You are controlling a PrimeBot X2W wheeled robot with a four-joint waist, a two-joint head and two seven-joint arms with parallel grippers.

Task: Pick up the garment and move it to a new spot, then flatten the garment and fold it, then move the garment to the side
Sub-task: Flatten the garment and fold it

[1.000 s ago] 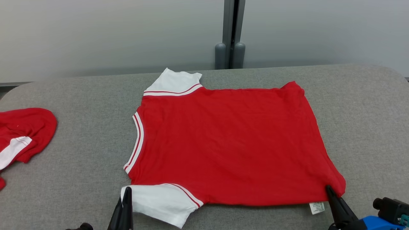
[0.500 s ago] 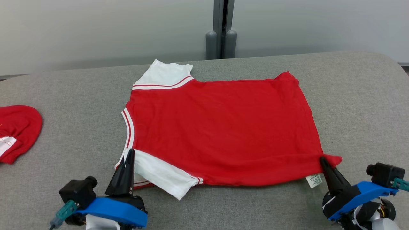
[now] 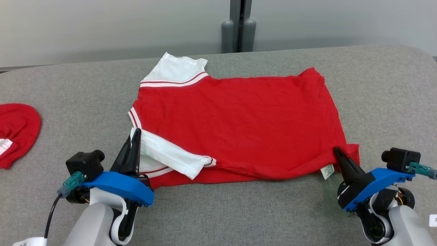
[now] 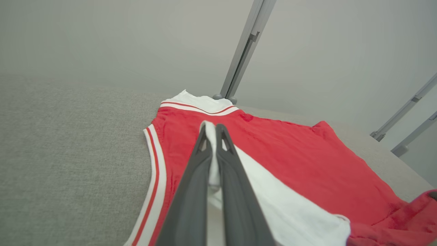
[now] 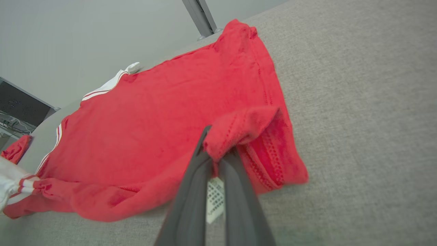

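The garment (image 3: 239, 119) is a red T-shirt with white sleeves, spread on the grey table with its neck to the left. Its near edge is lifted and drawn over the body. My left gripper (image 3: 136, 131) is shut on the near white sleeve (image 3: 170, 157); in the left wrist view the garment (image 4: 290, 164) runs away from the left gripper (image 4: 212, 127), white cloth pinched between its fingers. My right gripper (image 3: 336, 150) is shut on the near hem corner beside the care label (image 3: 327, 171). The right wrist view shows the right gripper (image 5: 213, 143) clamping the bunched red corner of the garment (image 5: 153, 119).
A second red and white garment (image 3: 17, 133) lies crumpled at the table's left edge. A grey post (image 3: 239, 27) stands behind the table against a pale wall. Bare grey table (image 3: 392, 95) extends to the right and front of the shirt.
Both grippers have carried the shirt's near edge away from me, folding the near sleeve and hem over the body. The camera has shifted too.
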